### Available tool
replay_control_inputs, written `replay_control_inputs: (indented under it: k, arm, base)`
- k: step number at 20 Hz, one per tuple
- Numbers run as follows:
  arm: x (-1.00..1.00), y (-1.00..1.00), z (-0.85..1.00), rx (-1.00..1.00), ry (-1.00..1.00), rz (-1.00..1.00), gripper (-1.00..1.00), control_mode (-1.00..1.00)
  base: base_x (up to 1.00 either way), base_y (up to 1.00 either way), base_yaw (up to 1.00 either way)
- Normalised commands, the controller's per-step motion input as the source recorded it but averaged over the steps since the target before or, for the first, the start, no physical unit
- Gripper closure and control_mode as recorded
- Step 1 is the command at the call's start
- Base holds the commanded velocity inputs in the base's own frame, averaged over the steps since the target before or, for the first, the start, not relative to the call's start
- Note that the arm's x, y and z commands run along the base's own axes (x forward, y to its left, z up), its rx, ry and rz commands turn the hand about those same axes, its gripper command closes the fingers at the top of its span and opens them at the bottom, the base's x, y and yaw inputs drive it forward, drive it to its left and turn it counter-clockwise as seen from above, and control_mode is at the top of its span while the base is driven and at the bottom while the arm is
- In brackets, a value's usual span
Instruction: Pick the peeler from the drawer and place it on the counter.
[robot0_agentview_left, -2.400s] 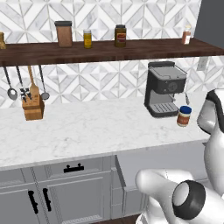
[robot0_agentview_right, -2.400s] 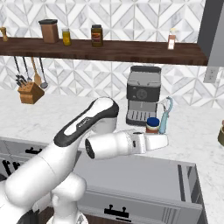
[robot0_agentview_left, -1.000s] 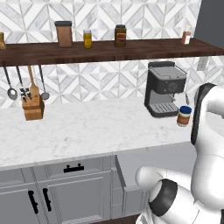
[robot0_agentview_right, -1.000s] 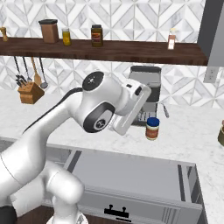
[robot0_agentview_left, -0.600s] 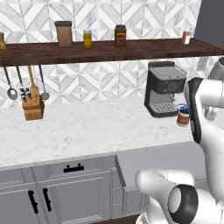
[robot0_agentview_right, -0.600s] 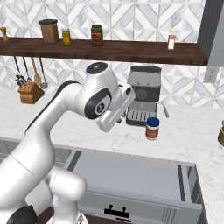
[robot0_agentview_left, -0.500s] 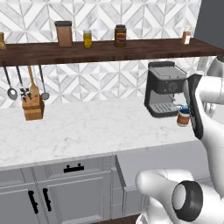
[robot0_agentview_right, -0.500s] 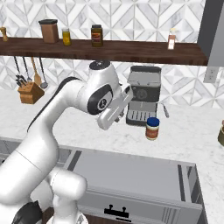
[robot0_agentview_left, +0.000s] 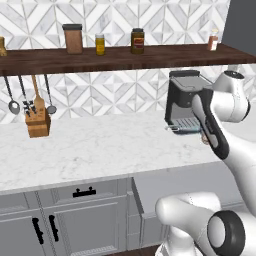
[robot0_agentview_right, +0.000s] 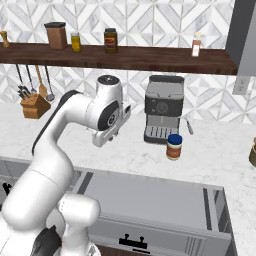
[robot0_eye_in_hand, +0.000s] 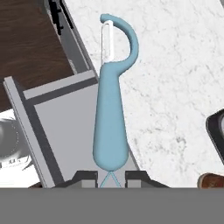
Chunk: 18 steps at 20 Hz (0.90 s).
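In the hand view my gripper (robot0_eye_in_hand: 109, 176) is shut on the butt end of the peeler (robot0_eye_in_hand: 110, 113). The peeler has a light blue handle and a curved head with a pale blade, and it points away from the hand. Beneath it lie a corner of the open drawer (robot0_eye_in_hand: 65, 122) and the white marble counter (robot0_eye_in_hand: 175, 87). In the right base view the arm's hand hangs above the counter (robot0_agentview_right: 210, 160), just past the left end of the open drawer (robot0_agentview_right: 150, 197). The drawer's pale grey inside looks bare.
A black and silver coffee machine (robot0_agentview_right: 162, 115) stands at the back, with a blue-lidded jar (robot0_agentview_right: 174, 146) in front of it. A knife block (robot0_agentview_left: 38, 122) and hanging ladles (robot0_agentview_left: 12, 100) are at the left. The dark wooden shelf (robot0_agentview_left: 125, 56) carries several jars overhead.
The arm has swung left with the peeler, from near the jar and coffee machine to above the counter by the drawer's left end. The grip has stayed shut.
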Motion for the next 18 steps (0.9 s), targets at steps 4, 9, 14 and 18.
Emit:
replay_control_inputs:
  k: [4,9,14,18]
  arm:
    - [0.28,0.56,-0.59,0.31,0.00,0.00,1.00,-1.00]
    - [0.56,0.48,-0.27,0.00,0.04,0.00,1.00,-1.00]
    - [0.52,0.37,-0.38,0.00,0.00,0.00,1.00,-1.00]
    - [0.52,0.33,-0.59,0.00,0.00,-0.02,1.00,-1.00]
  base:
    - [0.00,0.00,0.00]
    - [0.00,0.00,0.00]
    - [0.00,0.00,0.00]
    - [0.00,0.00,0.00]
